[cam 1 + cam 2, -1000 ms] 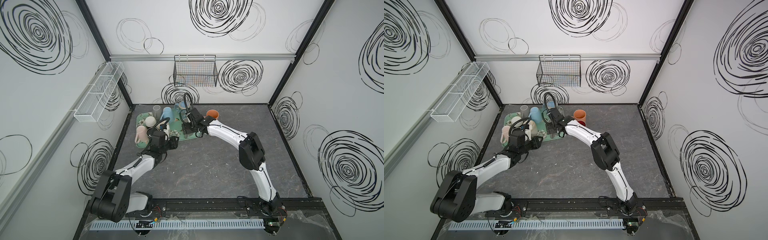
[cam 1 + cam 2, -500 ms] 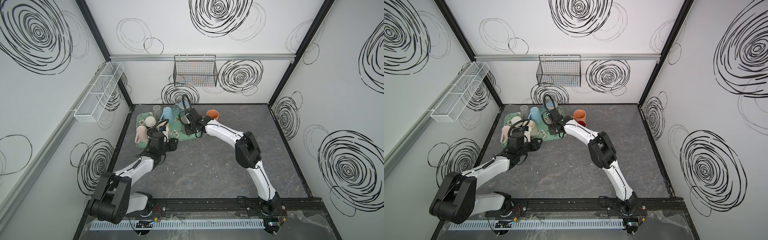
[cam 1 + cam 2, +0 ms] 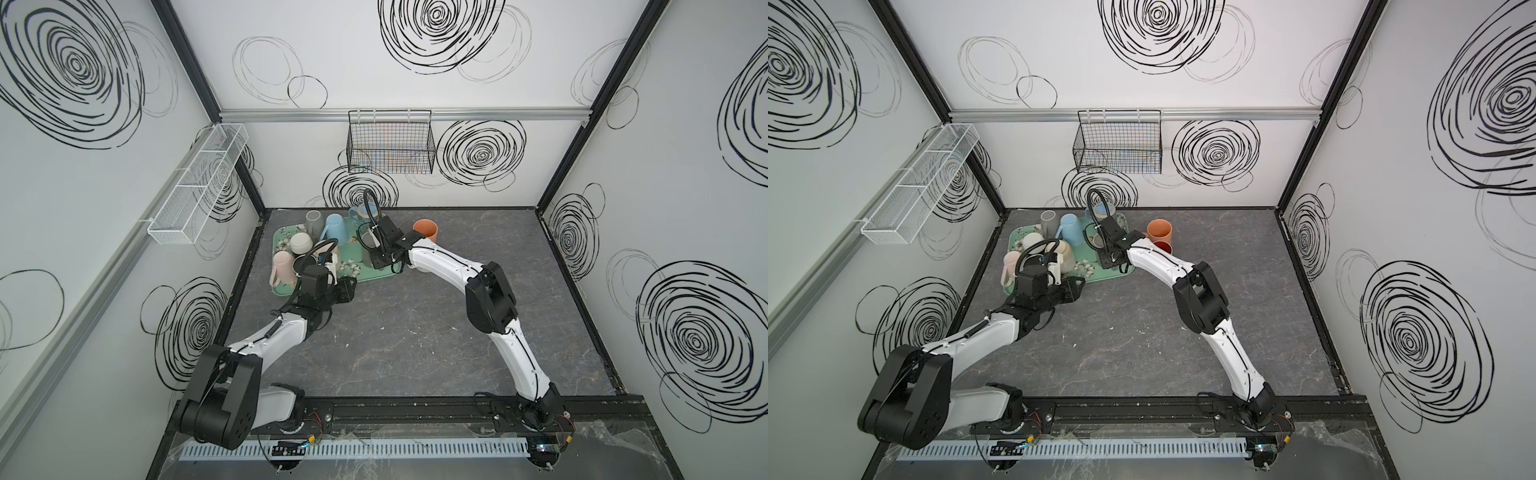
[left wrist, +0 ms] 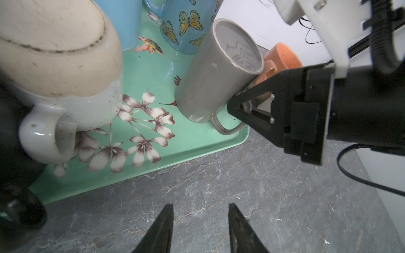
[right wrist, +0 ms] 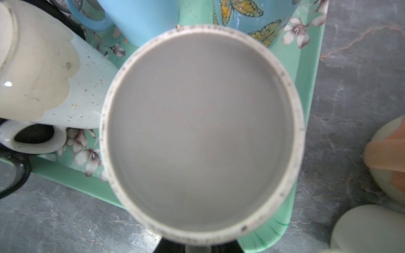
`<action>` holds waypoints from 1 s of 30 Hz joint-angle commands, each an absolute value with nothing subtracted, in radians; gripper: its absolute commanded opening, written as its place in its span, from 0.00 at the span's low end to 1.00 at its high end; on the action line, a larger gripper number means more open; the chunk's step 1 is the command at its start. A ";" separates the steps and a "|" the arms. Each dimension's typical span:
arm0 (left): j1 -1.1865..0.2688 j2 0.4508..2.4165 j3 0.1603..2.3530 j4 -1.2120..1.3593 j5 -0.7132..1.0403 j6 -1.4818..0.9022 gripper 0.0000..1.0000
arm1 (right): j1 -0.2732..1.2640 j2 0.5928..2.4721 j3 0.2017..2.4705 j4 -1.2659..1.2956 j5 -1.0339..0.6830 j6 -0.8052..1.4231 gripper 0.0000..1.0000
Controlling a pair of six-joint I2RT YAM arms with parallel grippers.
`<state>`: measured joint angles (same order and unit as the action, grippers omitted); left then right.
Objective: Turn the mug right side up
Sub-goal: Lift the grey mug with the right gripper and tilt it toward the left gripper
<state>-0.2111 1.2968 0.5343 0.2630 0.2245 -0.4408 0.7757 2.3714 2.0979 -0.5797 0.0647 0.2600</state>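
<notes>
Left wrist view: grey mug [image 4: 210,83] mouth-down, tilted, at near-right corner of tray [image 4: 197,151]. Right gripper [image 4: 243,105] fingers closed on handle [image 4: 225,130], judged grip for lifting and inverting. Left gripper [image 4: 200,227] fingers apart, empty, over table [image 4: 263,197] beside tray's near edge, judged standing clear.

Enclosure, seen from above.
You have white walls [image 3: 353,50] scribbled with black swirls [image 3: 436,25], black corner posts [image 3: 186,62], a dark grey marbled worktop [image 3: 415,340], a black wire basket [image 3: 390,145] hung on the back wall's aluminium rail [image 3: 498,113], and a white mesh shelf [image 3: 195,183] on the left wall.
</notes>
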 commanded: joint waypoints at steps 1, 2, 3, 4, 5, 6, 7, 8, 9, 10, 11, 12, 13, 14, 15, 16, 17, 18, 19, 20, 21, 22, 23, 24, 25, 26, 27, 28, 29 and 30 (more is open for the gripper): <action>-0.216 1.269 0.526 0.293 0.236 -0.428 0.44 | 0.771 2.362 2.124 -0.573 0.081 0.245 0.10; -0.215 1.265 0.528 0.293 0.238 -0.405 0.44 | 0.772 2.357 2.122 -0.567 0.081 0.245 0.07; -0.215 1.260 0.528 0.290 0.240 -0.403 0.44 | 0.771 2.352 2.122 -0.565 0.081 0.245 0.03; -0.213 1.254 0.528 0.290 0.243 -0.399 0.44 | 0.770 2.345 2.123 -0.562 0.077 0.244 0.00; -0.211 1.248 0.528 0.293 0.249 -0.396 0.44 | 0.770 2.338 2.122 -0.559 0.069 0.245 0.00; -0.210 1.238 0.526 0.298 0.258 -0.391 0.44 | 0.769 2.327 2.119 -0.554 0.056 0.244 0.00; -0.208 1.228 0.525 0.302 0.265 -0.389 0.44 | 0.768 2.317 2.117 -0.546 0.039 0.245 0.00; -0.206 1.217 0.522 0.307 0.271 -0.387 0.44 | 0.769 2.305 2.107 -0.535 0.020 0.250 0.00; -0.204 1.204 0.519 0.315 0.277 -0.386 0.44 | 0.768 2.291 2.093 -0.518 0.002 0.254 0.00; -0.201 1.190 0.514 0.327 0.283 -0.386 0.44 | 0.768 2.272 2.067 -0.494 -0.021 0.261 0.00; -0.199 1.173 0.509 0.341 0.289 -0.389 0.44 | 0.768 2.247 2.032 -0.459 -0.044 0.266 0.00; -0.197 1.160 0.502 0.355 0.293 -0.393 0.44 | 0.768 2.222 1.995 -0.425 -0.063 0.270 0.00; -0.195 1.144 0.495 0.370 0.298 -0.397 0.44 | 0.768 2.192 1.948 -0.374 -0.086 0.272 0.00; -0.193 1.130 0.489 0.384 0.301 -0.401 0.44 | 0.768 2.163 1.903 -0.326 -0.108 0.271 0.00; -0.192 1.113 0.480 0.401 0.307 -0.404 0.44 | 0.769 2.125 1.849 -0.264 -0.129 0.268 0.00; -0.189 1.096 0.473 0.413 0.307 -0.409 0.44 | 0.768 2.090 1.788 -0.195 -0.148 0.266 0.00; -0.187 1.082 0.466 0.421 0.308 -0.410 0.44 | 0.767 2.056 1.735 -0.135 -0.162 0.264 0.00; -0.186 1.067 0.461 0.428 0.308 -0.413 0.44 | 0.765 2.018 1.678 -0.066 -0.173 0.264 0.00; -0.183 1.051 0.455 0.435 0.308 -0.416 0.44 | 0.763 1.984 1.629 -0.014 -0.182 0.272 0.00; -0.181 1.037 0.451 0.441 0.309 -0.419 0.44 | 0.758 1.958 1.596 0.021 -0.193 0.280 0.00; -0.177 1.023 0.444 0.451 0.312 -0.419 0.45 | 0.756 1.933 1.568 0.051 -0.205 0.287 0.00; -0.175 1.010 0.440 0.462 0.319 -0.419 0.45 | 0.752 1.913 1.548 0.073 -0.213 0.294 0.00; -0.173 1.001 0.436 0.475 0.330 -0.419 0.46 | 0.750 1.897 1.535 0.086 -0.218 0.299 0.00; -0.172 0.990 0.437 0.485 0.345 -0.418 0.47 | 0.749 1.879 1.523 0.098 -0.225 0.305 0.00; -0.177 0.982 0.443 0.482 0.356 -0.412 0.47 | 0.746 1.862 1.513 0.108 -0.232 0.311 0.00; -0.181 0.976 0.450 0.473 0.360 -0.403 0.47 | 0.746 1.848 1.502 0.116 -0.238 0.315 0.00; -0.185 0.967 0.458 0.462 0.363 -0.391 0.47 | 0.744 1.830 1.492 0.129 -0.244 0.320 0.00; -0.188 0.956 0.463 0.453 0.367 -0.381 0.48 | 0.745 1.811 1.480 0.146 -0.251 0.325 0.00; -0.189 0.943 0.465 0.453 0.371 -0.378 0.48 | 0.742 1.794 1.466 0.163 -0.258 0.328 0.00; -0.191 0.928 0.465 0.458 0.375 -0.375 0.49 | 0.742 1.773 1.452 0.181 -0.265 0.331 0.00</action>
